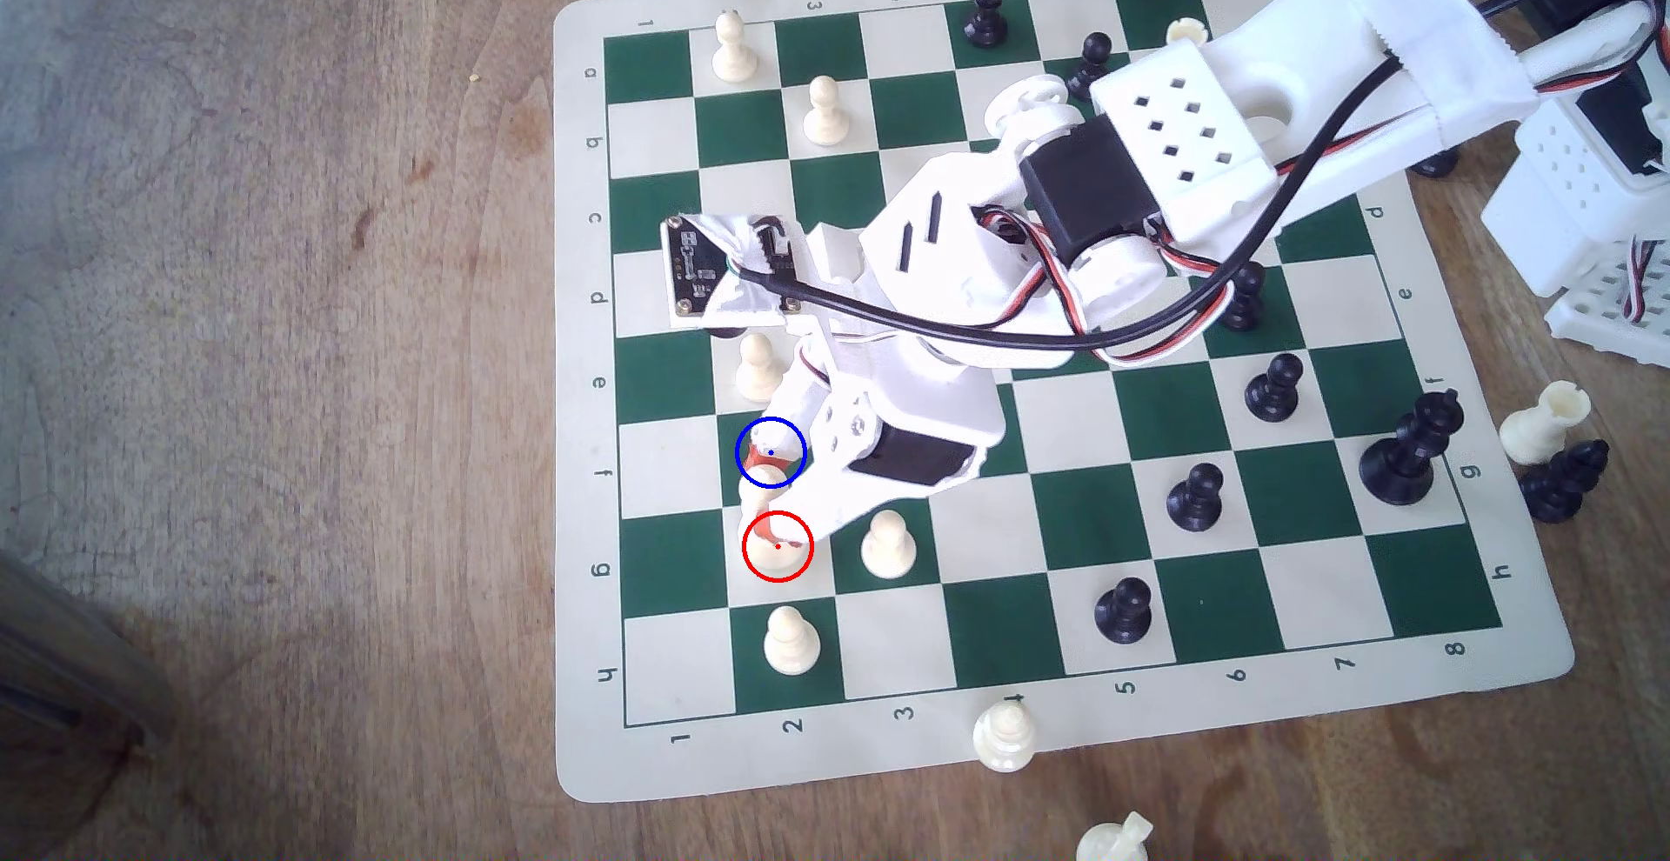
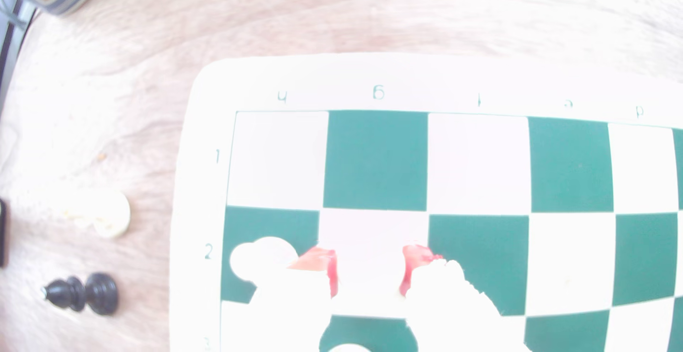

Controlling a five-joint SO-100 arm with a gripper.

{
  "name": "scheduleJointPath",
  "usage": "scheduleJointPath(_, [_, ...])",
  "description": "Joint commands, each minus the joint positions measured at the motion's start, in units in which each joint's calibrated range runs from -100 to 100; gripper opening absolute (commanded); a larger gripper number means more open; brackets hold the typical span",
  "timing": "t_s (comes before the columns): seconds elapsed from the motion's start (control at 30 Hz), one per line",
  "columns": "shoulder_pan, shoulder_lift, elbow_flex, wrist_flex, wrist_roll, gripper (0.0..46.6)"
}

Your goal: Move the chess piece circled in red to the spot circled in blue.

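Gripper (image 1: 768, 509) of mine reaches down over the board's column 2, and its two red-tipped fingers (image 2: 332, 270) stand apart, one on each side of the tall cream-white chess piece (image 1: 779, 554) on the cream square g2 with the red ring. I judge that they bracket the piece and already press it. The blue-ringed dark green square (image 1: 771, 453) is f2, the next square up in the exterior view, under my gripper body, so the coming move is one short step along that column toward my arm.
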Motion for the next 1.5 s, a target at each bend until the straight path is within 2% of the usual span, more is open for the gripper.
scheduleJointPath(0.0, [1.1, -9.2, -7.9, 4.1, -0.3, 0.2])
scheduleJointPath(0.43, [3.9, -14.4, -12.7, 12.7, 0.0, 0.2])
scheduleJointPath(0.73, [6.3, -9.5, -10.6, 12.2, 0.7, 0.2])
scheduleJointPath(1.47, [4.1, -2.4, -7.2, 8.7, 0.7, 0.2])
